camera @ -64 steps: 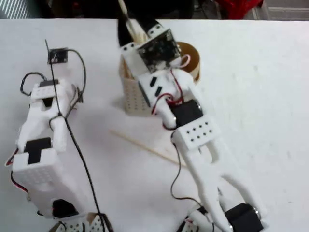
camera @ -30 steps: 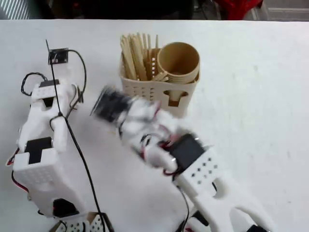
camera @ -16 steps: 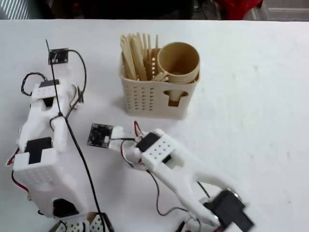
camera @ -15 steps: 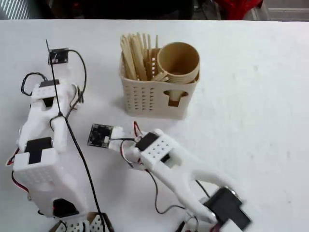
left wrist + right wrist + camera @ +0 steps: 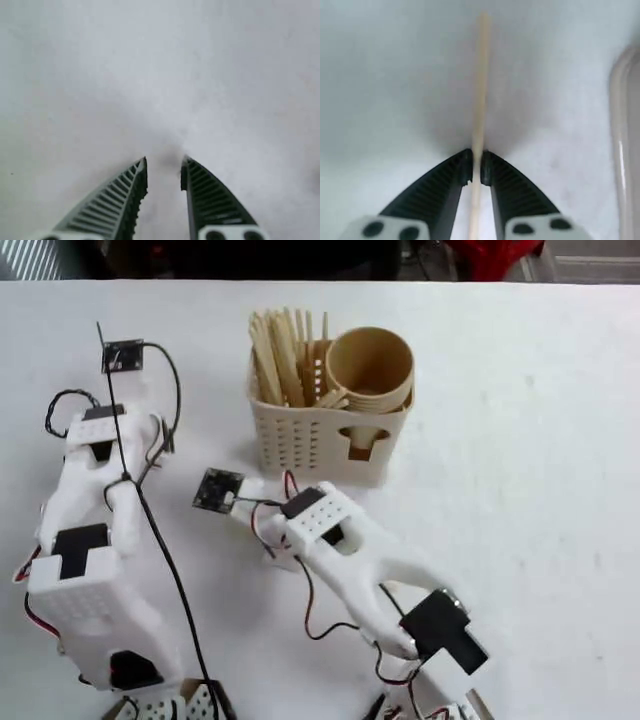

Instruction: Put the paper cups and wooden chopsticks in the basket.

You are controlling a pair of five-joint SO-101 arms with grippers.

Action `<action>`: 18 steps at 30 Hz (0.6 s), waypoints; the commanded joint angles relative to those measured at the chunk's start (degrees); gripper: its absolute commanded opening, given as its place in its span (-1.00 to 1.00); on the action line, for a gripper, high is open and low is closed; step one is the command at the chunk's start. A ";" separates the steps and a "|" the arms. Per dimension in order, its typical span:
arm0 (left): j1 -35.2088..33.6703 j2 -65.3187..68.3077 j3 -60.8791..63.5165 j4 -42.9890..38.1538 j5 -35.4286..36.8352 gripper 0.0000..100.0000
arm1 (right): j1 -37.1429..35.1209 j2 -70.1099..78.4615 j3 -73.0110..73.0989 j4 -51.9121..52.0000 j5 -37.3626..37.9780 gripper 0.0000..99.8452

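1. Two dark ribbed fingers of the right gripper (image 5: 476, 171) are pressed together on a single wooden chopstick (image 5: 481, 75), pinching it right at their tips. The stick runs straight on ahead of them over the white table (image 5: 380, 75).
2. Right arm (image 5: 345, 545): low over the table, lower centre of the high view, with its wrist end near the front wall of the basket (image 5: 300, 445).
3. Left gripper (image 5: 164, 167): fingers slightly spread with a narrow gap and nothing between them; white table beneath.
4. Left arm (image 5: 90, 520): folded at the left side of the high view, well apart from the basket.
5. Basket: upper centre of the high view, upright. A bundle of chopsticks (image 5: 283, 355) stands in its left part. Stacked paper cups (image 5: 370, 365) sit in its right part, mouth up.
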 commanded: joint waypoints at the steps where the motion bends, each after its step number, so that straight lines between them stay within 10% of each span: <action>1: 0.57 -0.31 -2.02 -1.05 -0.62 -0.74 | 0.40 -6.90 -0.35 1.98 -2.11 -0.97; 18: 0.57 -0.31 -2.02 -1.14 -0.62 -0.74 | 1.80 -49.89 -8.35 5.14 -9.05 -0.97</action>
